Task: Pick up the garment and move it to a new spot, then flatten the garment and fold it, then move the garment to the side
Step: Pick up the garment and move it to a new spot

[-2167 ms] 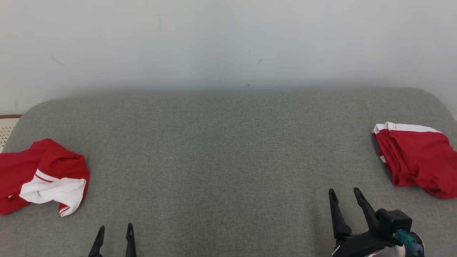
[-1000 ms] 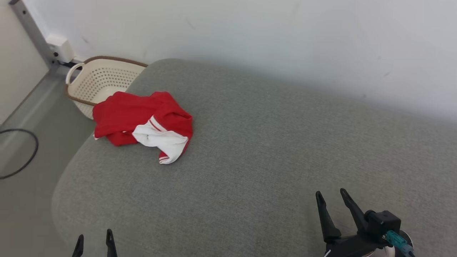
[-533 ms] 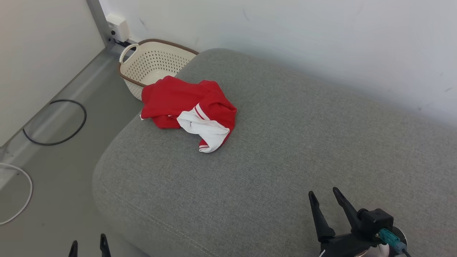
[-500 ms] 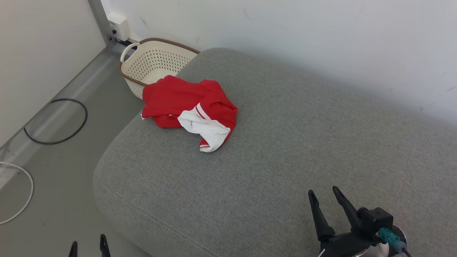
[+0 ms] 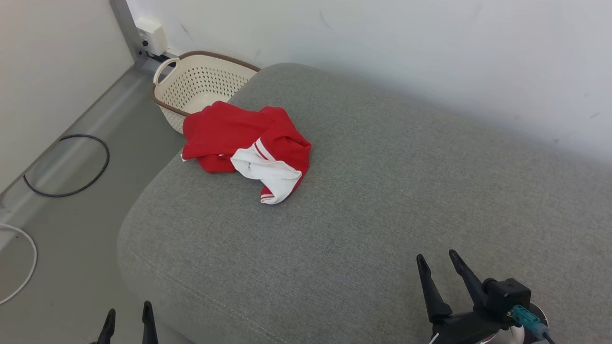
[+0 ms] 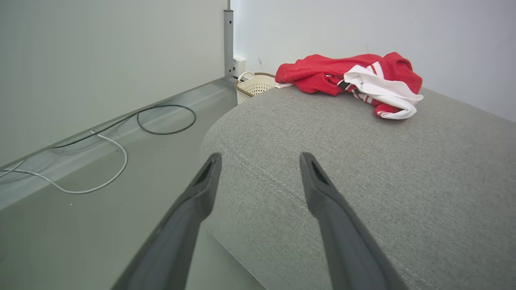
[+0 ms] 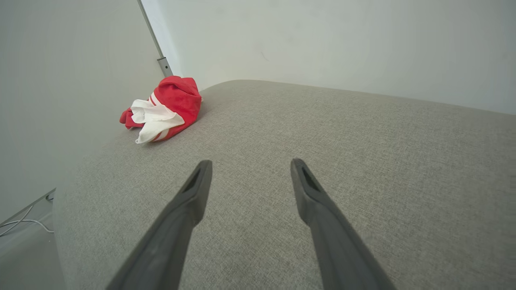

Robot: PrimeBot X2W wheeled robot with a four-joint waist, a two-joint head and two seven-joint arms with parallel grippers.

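A crumpled red garment with a white striped panel point(image 5: 229, 134) is seen lying at the far left corner of a broad grey fabric-covered cushion point(image 5: 382, 200), its edge hanging slightly over the side nearest a cream perforated plastic basket with a brown rim point(image 5: 210, 79). The basket is set on the grey floor point(image 5: 71, 267) against a pale wall point(image 5: 382, 38), just beyond the cushion's corner. A looped black cable point(image 5: 109, 155) and a white cable point(image 5: 33, 248) are seen lying on the floor further out.

The left tool point(image 5: 128, 308) is held low beside the cushion's near left corner, its two dark fingers spread apart with nothing between them. In the left wrist view the left tool point(image 6: 260, 155) is pointed along the cushion's edge towards the garment point(image 6: 322, 72). The right tool point(image 5: 436, 255) is held above the near right part of the cushion, likewise parted and empty, and well apart from the garment. In the right wrist view the right tool point(image 7: 250, 161) is shown over bare fabric, with the garment point(image 7: 177, 94) far off at the upper left.
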